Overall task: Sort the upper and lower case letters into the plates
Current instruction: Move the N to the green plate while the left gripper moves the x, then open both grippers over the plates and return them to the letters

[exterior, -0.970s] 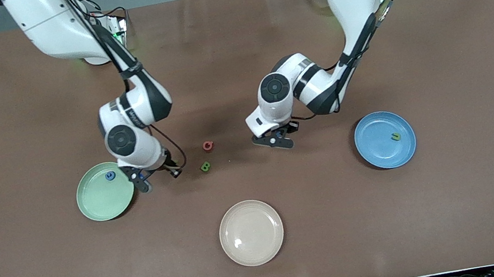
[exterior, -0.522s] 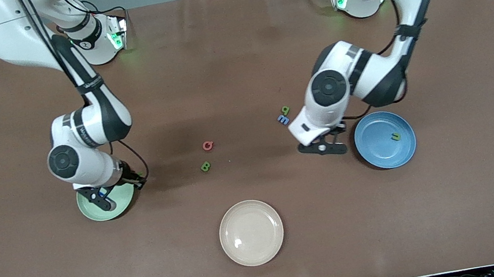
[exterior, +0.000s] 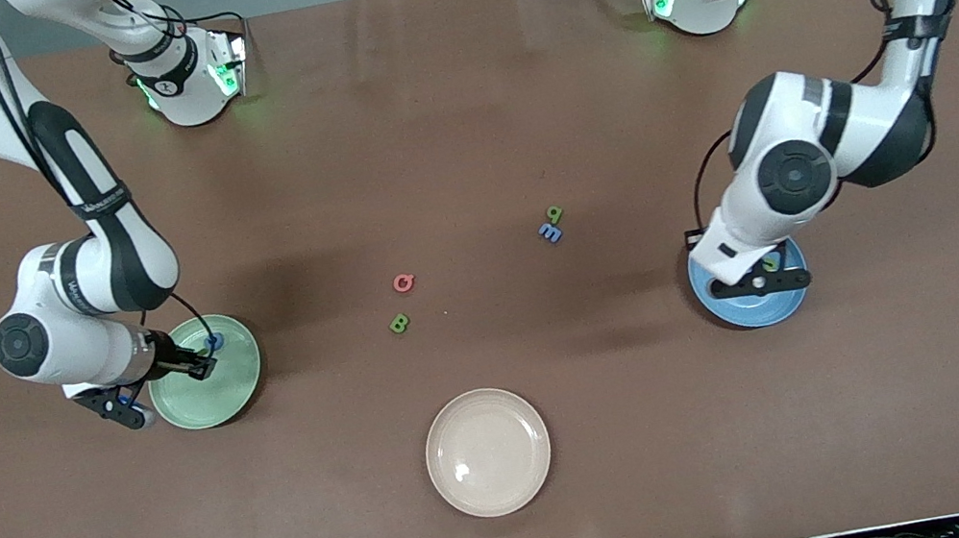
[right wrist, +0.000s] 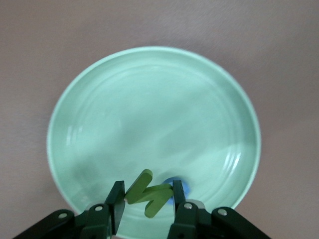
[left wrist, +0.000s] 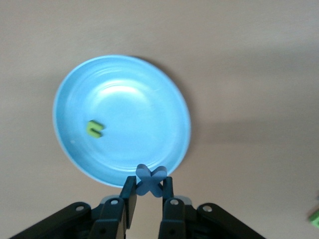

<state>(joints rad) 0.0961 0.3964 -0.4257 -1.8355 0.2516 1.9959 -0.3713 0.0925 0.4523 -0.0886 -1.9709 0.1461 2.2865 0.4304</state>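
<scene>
Seen from the high front camera, the right pincer (exterior: 113, 408) hangs over the middle of the mint green plate (exterior: 205, 403). That plate lies at about 8 o'clock on the brown bench (exterior: 451, 98). The pincer's fingers are closed narrowly on a green zigzag letter (right wrist: 148, 194). A small blue letter (exterior: 213, 342) already lies in the plate at 1 o'clock.

A second ago this arm stood just to the right of the plate; it has since swung outward over it.

Near the centre, a red letter (exterior: 404, 283) and a green letter B (exterior: 399, 323) lie loose, the B at 7 o'clock from the red one. At 2 o'clock from them lies a small green letter (exterior: 554, 214), touching or just beside a blue letter (exterior: 549, 232). These two came into sight as the left arm moved off. An empty cream plate (exterior: 488, 452) sits at 6 o'clock on the bench.

At about 4 o'clock on the bench is the blue plate (exterior: 731, 315). The left pincer (exterior: 769, 282) hangs over it, clamped fully on a blue X-shaped letter (left wrist: 150, 180). It has travelled out from the centre. A yellow-green letter (left wrist: 94, 129) already rests in this plate.

Both carried letters appear to have reached their plates, so letting them go looks like the next step. Four letters are left to sort.
</scene>
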